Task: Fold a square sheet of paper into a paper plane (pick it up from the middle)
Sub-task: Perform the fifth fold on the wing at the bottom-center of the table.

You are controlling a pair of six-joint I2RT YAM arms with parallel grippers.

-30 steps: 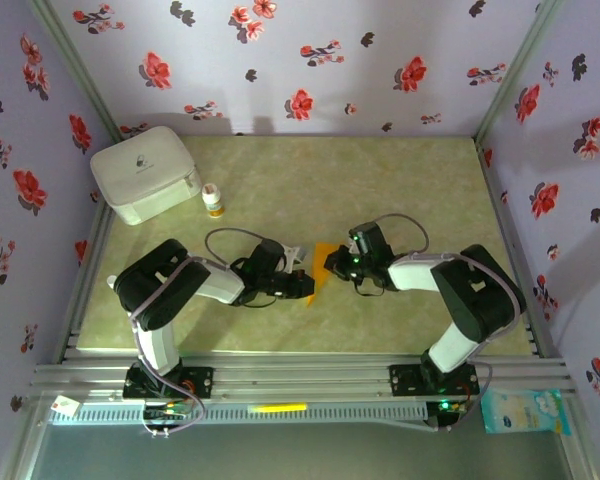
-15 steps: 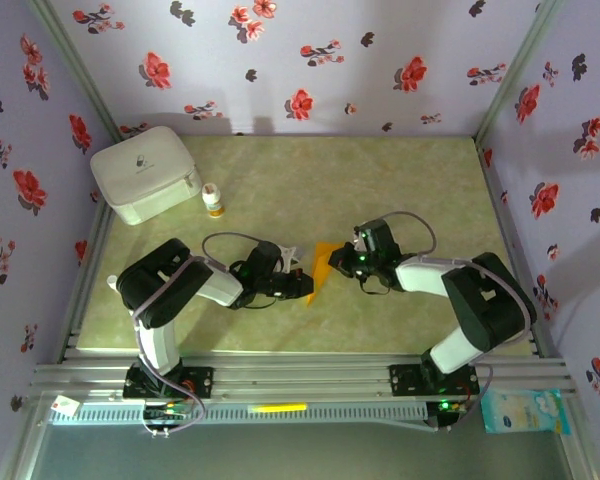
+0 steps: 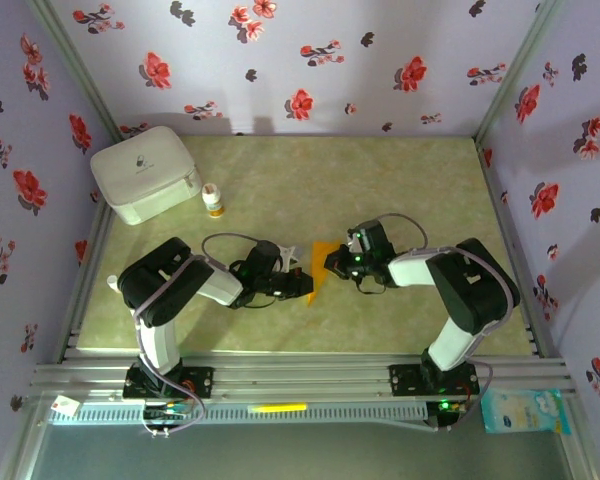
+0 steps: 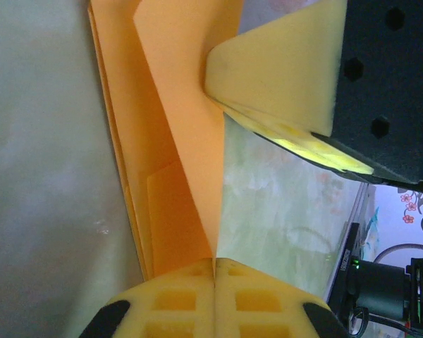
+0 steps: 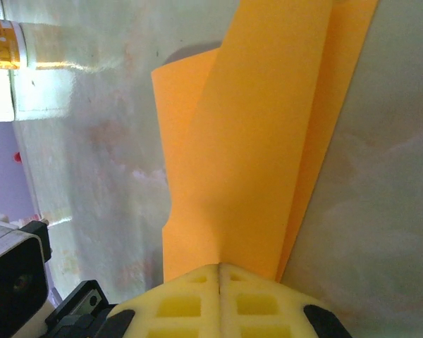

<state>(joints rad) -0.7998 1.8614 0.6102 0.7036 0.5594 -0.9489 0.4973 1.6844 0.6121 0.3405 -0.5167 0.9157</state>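
Pinching orange paper (image 4: 169,141) | left tool (image 4: 215,266) closed on it | right tool (image 5: 220,271) closed on it | bottle (image 3: 213,201) label unreadable

the orange paper (image 4: 169,141) runs off the top edge in both wrist views; the bottle (image 5: 0,42) is cropped at left.

There is one bench (image 3: 400,190). On it are one sheet of orange paper (image 3: 320,272), folded into several layers, one white lidded case (image 3: 145,173) and one small white bottle (image 3: 213,201) with an orange label. There are two grippers, the left gripper (image 3: 305,286) and the right gripper (image 3: 332,264). One pale blue packet (image 3: 525,410) sits beyond the rail.
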